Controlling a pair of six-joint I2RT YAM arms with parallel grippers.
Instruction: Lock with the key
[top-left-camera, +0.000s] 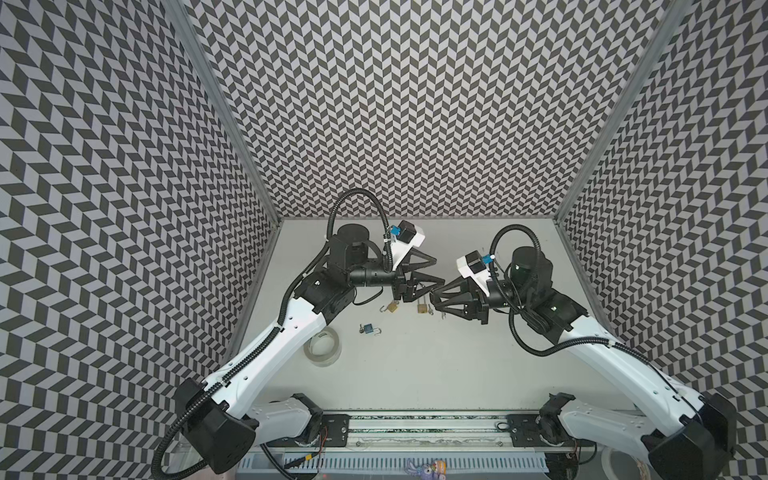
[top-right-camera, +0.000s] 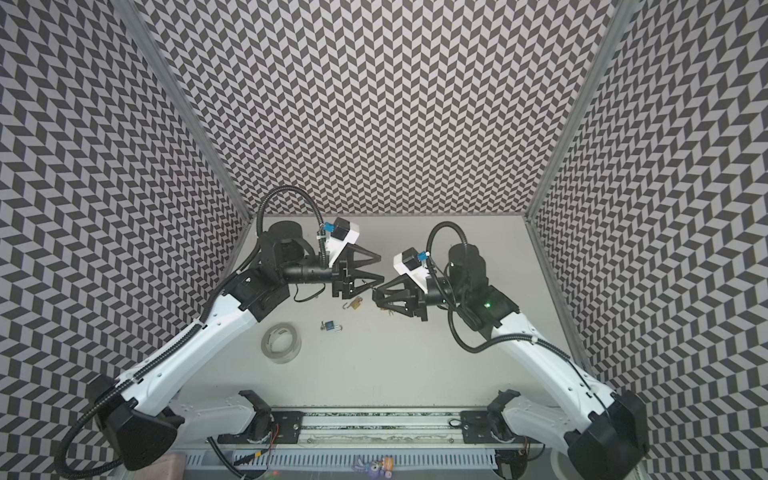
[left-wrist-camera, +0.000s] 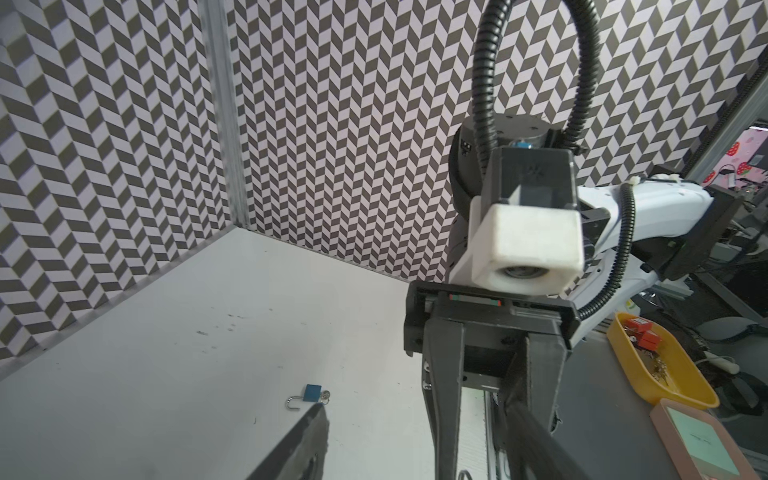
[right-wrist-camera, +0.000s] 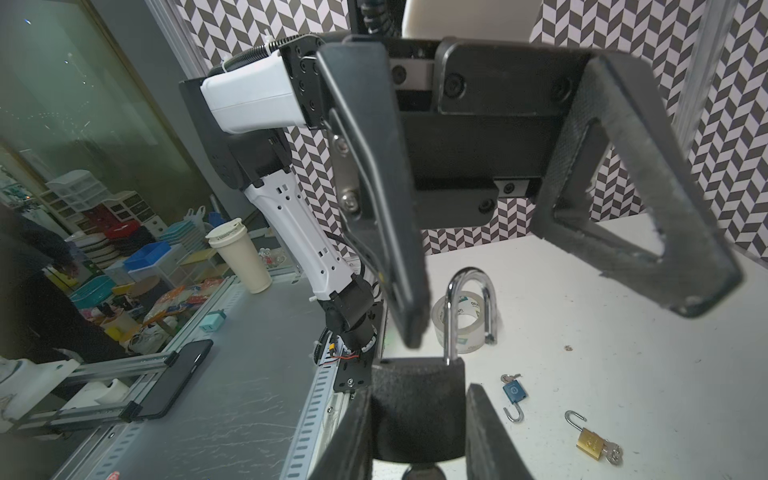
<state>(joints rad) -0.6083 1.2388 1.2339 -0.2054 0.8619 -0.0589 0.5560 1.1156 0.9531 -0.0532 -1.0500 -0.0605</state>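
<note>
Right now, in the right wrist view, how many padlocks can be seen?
3. A dark padlock sits in the right gripper, shackle open. A blue padlock and a brass padlock lie open on the table beyond. More may hide under the gripper.

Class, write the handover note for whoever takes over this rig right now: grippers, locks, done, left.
Right gripper: shut on the dark padlock, held off the table.
Left gripper: open, empty, facing its shackle.
Shackle: open, one leg free.
Blue padlock and brass padlock: lying open on the table.
Done: padlock picked up.
Left: probably close the shackle and lock it.
</note>
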